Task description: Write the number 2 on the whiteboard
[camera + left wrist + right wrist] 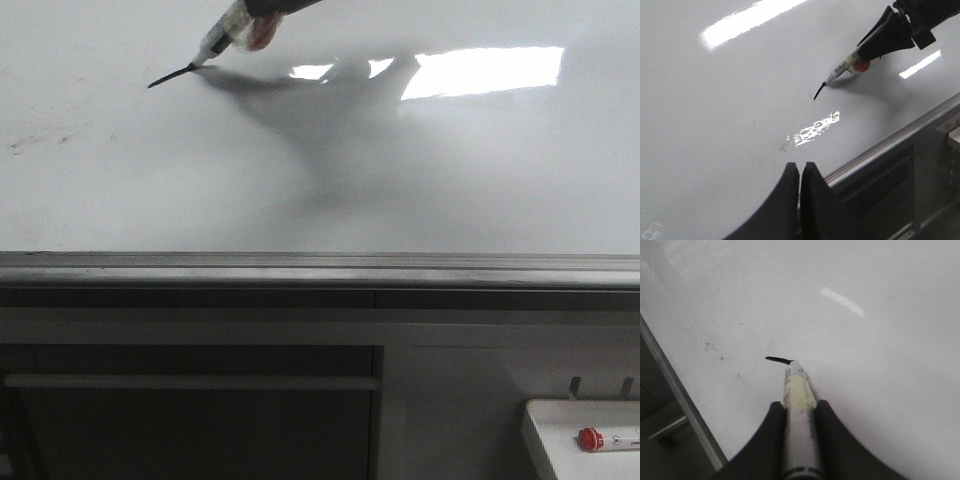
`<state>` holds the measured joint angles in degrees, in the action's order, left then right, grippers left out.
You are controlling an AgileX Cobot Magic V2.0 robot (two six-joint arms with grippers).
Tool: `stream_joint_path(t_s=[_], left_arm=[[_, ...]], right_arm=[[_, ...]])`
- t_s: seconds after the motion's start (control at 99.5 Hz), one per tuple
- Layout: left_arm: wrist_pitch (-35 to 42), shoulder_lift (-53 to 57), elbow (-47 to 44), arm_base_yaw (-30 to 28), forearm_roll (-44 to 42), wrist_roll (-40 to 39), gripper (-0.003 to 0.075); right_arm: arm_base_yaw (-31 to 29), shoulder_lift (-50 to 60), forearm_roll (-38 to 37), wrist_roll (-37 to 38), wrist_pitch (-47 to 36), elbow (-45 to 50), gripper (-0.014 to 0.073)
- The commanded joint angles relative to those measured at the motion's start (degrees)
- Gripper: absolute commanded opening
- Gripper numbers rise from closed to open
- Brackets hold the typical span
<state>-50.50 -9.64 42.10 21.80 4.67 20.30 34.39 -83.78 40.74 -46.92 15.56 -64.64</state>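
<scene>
The whiteboard (320, 190) fills the upper half of the front view, glossy white with a grey lower rail. My right gripper (800, 407) is shut on a marker (797, 385) whose tip touches the board. The marker also shows in the front view (225, 35) at the top and in the left wrist view (842, 70). Only a short black stroke (170, 76) lies at its tip, also in the right wrist view (778, 359) and the left wrist view (818, 92); no whole number 2 shows. My left gripper (800, 167) is shut and empty, hovering near the board's lower rail (890, 142).
Faint dark smudges (35, 143) mark the board at the left. A small white tray (580, 440) with a red-capped marker (605, 438) sits at the lower right below the rail. A dark cabinet with a handle bar (190, 381) is under the board.
</scene>
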Motion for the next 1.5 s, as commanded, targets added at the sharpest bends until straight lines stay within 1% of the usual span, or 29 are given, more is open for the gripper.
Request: stream_joint_path(t_s=[0.0,0.201,0.352,0.492,0.733,0.904,1.105,1.226,1.367,1.487], left_arm=[[4.83,-0.83,1.38,0.44,0.86,-0.59,-0.0020],[4.92,-0.83,1.38,0.44,0.86,-0.59,-0.0020],[4.96,-0.83,1.38,0.44,0.86,-0.59,-0.0020],[4.96,-0.83,1.38,0.44,0.86,-0.59,-0.0020],[4.96,-0.83,1.38,0.44,0.86,-0.59,-0.0020],[4.96,-0.83,1.38,0.44,0.86,-0.59,-0.0020],[4.96,-0.83,1.38,0.44,0.86,-0.59,-0.0020],[4.96,-0.83,1.38,0.44,0.86,-0.59,-0.0020],[5.05,-0.83,1.38,0.44,0.86,-0.59,-0.0020],[5.05,-0.83,1.38,0.44,0.86,-0.59,-0.0020]], right_arm=[[-4.09,2.32,-1.02,-0.02,-5.52,-1.23,-0.0062],[-5.18,5.31,-1.13,-0.02,1.17,-0.85,-0.0060],[-4.70,5.94,0.01,1.27,2.83,1.98,-0.0060],[-2.72,5.31,2.11,2.06,-0.29,5.64,-0.0060],[5.17,0.26,4.72,2.06,-9.26,6.51,-0.0060],[7.58,-4.66,5.49,2.06,-9.44,4.54,-0.0060],[7.33,-5.19,5.59,2.06,-9.26,3.87,-0.0060],[6.25,-3.87,5.30,2.06,-7.39,3.87,-0.0060],[2.88,-1.19,4.41,2.06,-2.95,4.12,-0.0060],[-1.77,2.36,4.03,2.06,-1.39,6.23,-0.0060]])
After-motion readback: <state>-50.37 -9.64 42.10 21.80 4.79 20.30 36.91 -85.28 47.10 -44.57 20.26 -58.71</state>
